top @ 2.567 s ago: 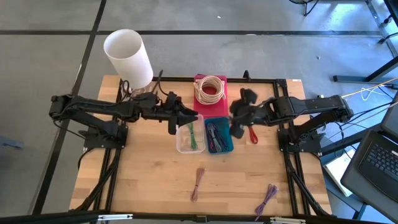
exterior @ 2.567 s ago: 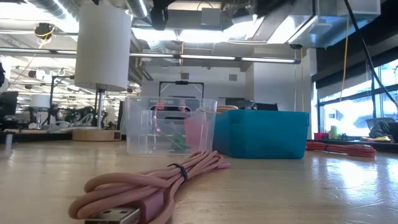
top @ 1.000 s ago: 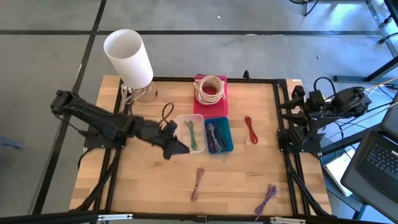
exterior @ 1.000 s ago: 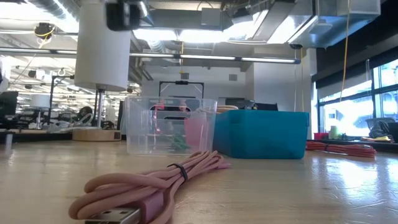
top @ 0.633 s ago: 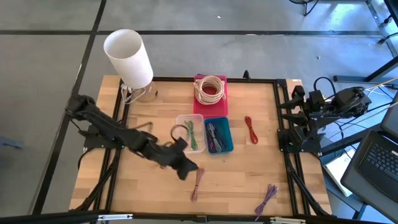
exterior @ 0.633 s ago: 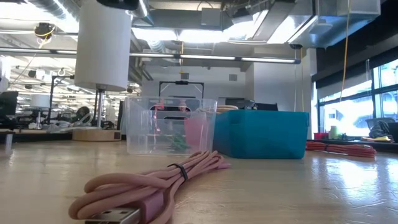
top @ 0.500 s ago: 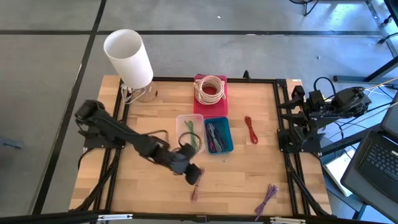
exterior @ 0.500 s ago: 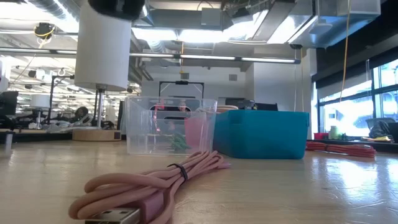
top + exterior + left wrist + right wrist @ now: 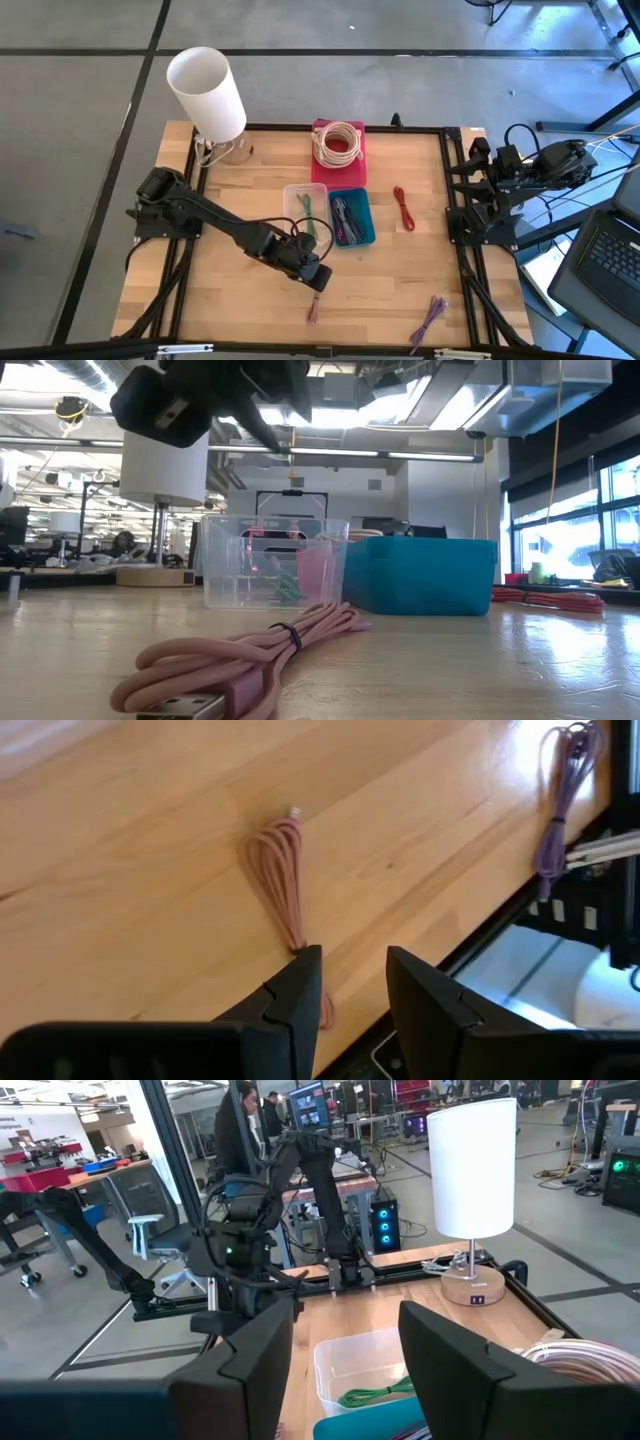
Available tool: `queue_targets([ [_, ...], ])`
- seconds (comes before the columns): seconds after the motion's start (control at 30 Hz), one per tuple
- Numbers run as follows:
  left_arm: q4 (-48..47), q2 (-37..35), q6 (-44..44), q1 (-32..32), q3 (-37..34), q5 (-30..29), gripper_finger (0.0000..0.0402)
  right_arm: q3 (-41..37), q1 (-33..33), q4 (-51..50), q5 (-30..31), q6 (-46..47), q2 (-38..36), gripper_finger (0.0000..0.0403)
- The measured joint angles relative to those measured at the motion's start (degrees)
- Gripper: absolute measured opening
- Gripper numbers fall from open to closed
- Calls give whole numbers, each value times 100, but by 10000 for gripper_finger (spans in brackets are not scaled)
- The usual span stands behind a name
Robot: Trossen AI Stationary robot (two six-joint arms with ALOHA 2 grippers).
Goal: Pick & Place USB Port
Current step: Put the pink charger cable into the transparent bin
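Left gripper (image 9: 345, 982), jaws parted, hovers over the coiled pink USB cable (image 9: 284, 880); an off-centre descent could snag one loop.

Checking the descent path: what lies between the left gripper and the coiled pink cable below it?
Nothing: in the left wrist view only bare wooden table separates the open left gripper from the pink cable.
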Motion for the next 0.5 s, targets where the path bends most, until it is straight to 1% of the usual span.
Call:
queue_targets([
  [0.13, -208, 0, 12, 0, 0, 109, 106, 2, 0, 0, 0, 0, 0, 188],
  [0.3, -440, -2, 94, 0, 0, 106, 106, 2, 0, 0, 0, 0, 0, 188],
  [0.4, -367, 41, 91, 0, 1, 124, 106, 2, -1, 0, 0, 0, 0, 188],
  [0.5, -155, 235, 61, 0, -3, 327, 106, 2, 0, 0, 0, 0, 0, 188],
])
